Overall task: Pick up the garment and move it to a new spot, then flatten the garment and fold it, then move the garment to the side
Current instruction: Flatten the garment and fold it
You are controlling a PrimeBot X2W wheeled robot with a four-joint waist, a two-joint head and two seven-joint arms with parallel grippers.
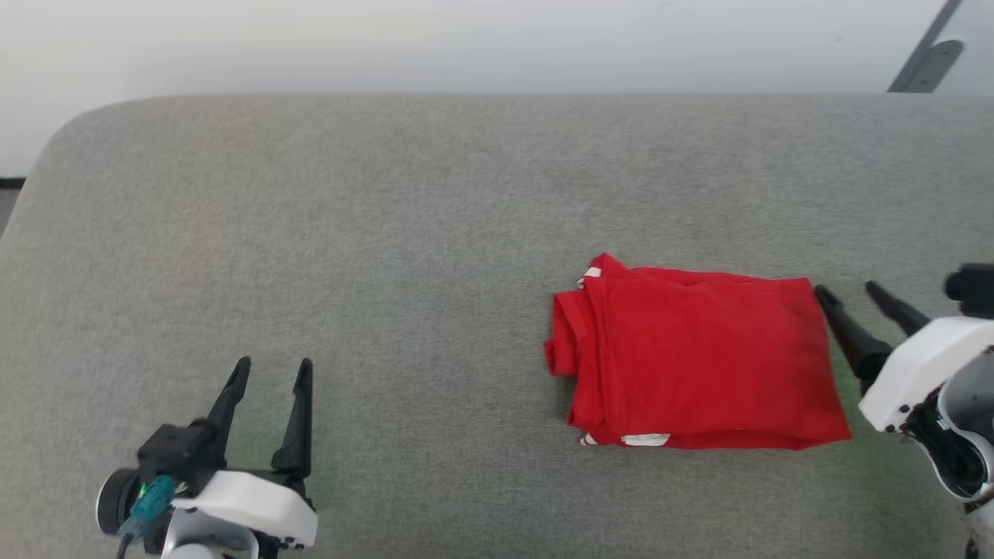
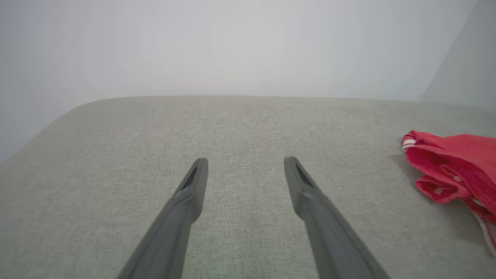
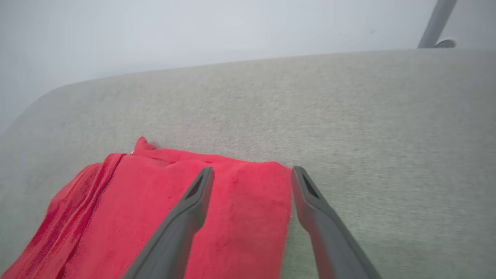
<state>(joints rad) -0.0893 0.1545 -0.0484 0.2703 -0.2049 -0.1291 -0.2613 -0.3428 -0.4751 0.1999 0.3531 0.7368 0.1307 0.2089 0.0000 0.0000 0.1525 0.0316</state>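
Lying folded, the garment (image 1: 699, 361) has the right gripper (image 1: 848, 289), fingers apart, at its right edge; bare cushion (image 1: 388, 233) stretches left of it to the left gripper (image 1: 274, 362), fingers apart.

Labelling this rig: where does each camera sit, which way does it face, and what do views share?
Head view: on the head, facing forward and down at a folded bright red soft-fabric shirt on a grey fabric surface; left claw lower left, right claw at right.
Left wrist view: on the left wrist, looking along the left claw across bare surface.
Right wrist view: on the right wrist, looking along the right claw over the shirt's edge.
Shared: all show the shirt.
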